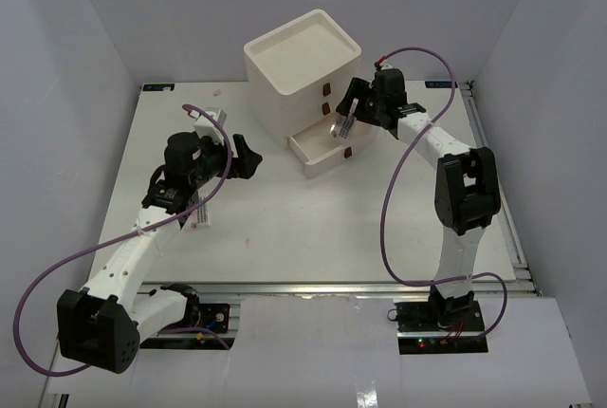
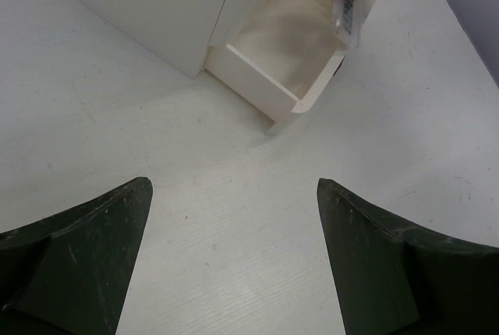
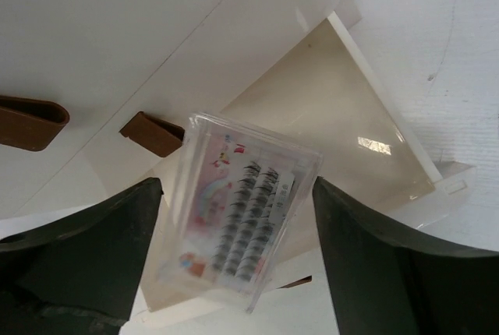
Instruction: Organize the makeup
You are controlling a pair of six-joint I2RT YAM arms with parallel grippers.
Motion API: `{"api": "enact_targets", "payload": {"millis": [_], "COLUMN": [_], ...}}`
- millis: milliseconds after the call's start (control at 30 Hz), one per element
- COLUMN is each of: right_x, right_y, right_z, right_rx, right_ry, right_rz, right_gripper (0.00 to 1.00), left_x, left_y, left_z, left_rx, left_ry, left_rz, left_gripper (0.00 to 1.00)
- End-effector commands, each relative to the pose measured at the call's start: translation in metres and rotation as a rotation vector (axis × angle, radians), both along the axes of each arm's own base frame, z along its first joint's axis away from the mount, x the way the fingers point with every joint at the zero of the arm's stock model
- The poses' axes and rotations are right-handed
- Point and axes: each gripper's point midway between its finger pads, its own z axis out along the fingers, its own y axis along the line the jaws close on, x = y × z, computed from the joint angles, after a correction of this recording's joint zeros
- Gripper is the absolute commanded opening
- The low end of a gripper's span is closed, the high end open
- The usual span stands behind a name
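Right gripper is at the clear plastic false-eyelash case above the open white plastic drawer. Its jaws flank the case, but grip or release cannot be told. Left gripper is spread and empty.

I log one white plastic three-drawer box, dark red handles, on the white table. Bottom drawer stands pulled out.

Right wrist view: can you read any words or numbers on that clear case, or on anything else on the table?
Lash case: a small white label with dark print, too blurred to read.
Packet: red print, too small to read.
Drawer box: no text to be seen.
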Motion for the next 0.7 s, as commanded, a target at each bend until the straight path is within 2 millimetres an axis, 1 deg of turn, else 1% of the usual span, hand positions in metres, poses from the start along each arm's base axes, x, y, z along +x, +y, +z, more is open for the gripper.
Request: {"api": "enact_targets", "payload": {"millis": [0, 100, 200, 233, 267, 300, 333, 367, 400, 433, 467, 500, 533, 567, 667], "right_x": [0.009, 0.001, -0.006, -0.009, -0.015, -0.021, -0.028, -0.039, -0.057, -0.079, -0.103, -0.121, -0.146, -0.165, -0.196], "right_y": [-0.006, -0.013, -0.020, -0.023, -0.024, -0.024, -0.024, -0.017, -0.004, 0.005, 0.009, 0.007, 0.011, 0.012, 0.004], "right_z": [0.021, 0.020, 0.027, 0.032, 0.045, 0.053, 0.057, 0.062, 0.069, 0.074, 0.080, 0.089, 0.082, 0.078, 0.075], "right_rx": [0.039, 0.044, 0.024, 0.009, -0.003, -0.032, -0.077, -0.099, -0.099, -0.103, -0.112, -0.134, -0.108, -0.095, -0.136], "right_ry": [-0.034, -0.033, -0.063, -0.083, -0.119, -0.156, -0.193, -0.234, -0.283, -0.342, -0.411, -0.479, -0.484, -0.492, -0.524], "right_rz": [-0.042, -0.036, -0.024, -0.014, 0.016, 0.061, 0.120, 0.228, 0.375, 0.530, 0.668, 0.755, 0.855, 0.923, 0.998], "right_gripper": [0.90, 0.94, 0.90, 0.90, 0.90, 0.90, 0.90, 0.90, 0.90, 0.90, 0.90, 0.90, 0.90, 0.90, 0.90], "left_x": [0.001, 0.002, 0.002, 0.002, 0.002, 0.004, 0.006, 0.008, 0.009, 0.011, 0.012, 0.013, 0.015, 0.016, 0.015], "left_y": [0.004, 0.005, 0.005, 0.005, 0.006, 0.008, 0.011, 0.014, 0.016, 0.019, 0.022, 0.025, 0.028, 0.034, 0.064], "left_z": [0.001, 0.000, -0.001, -0.001, -0.003, -0.006, -0.010, -0.016, -0.023, -0.032, -0.041, -0.047, -0.058, -0.068, -0.093], "left_rx": [0.006, 0.010, 0.010, 0.011, 0.014, 0.018, 0.025, 0.032, 0.041, 0.049, 0.052, 0.042, 0.038, 0.036, 0.051], "left_ry": [-0.017, -0.016, -0.013, -0.012, -0.008, 0.002, 0.017, 0.039, 0.068, 0.106, 0.148, 0.186, 0.233, 0.282, 0.425], "left_rz": [0.016, 0.019, 0.017, 0.018, 0.023, 0.037, 0.060, 0.081, 0.100, 0.120, 0.141, 0.163, 0.186, 0.231, 0.460], "left_gripper": [0.98, 0.98, 0.98, 0.98, 0.98, 0.98, 0.98, 0.98, 0.98, 0.98, 0.98, 0.98, 0.98, 0.97, 0.93]}}
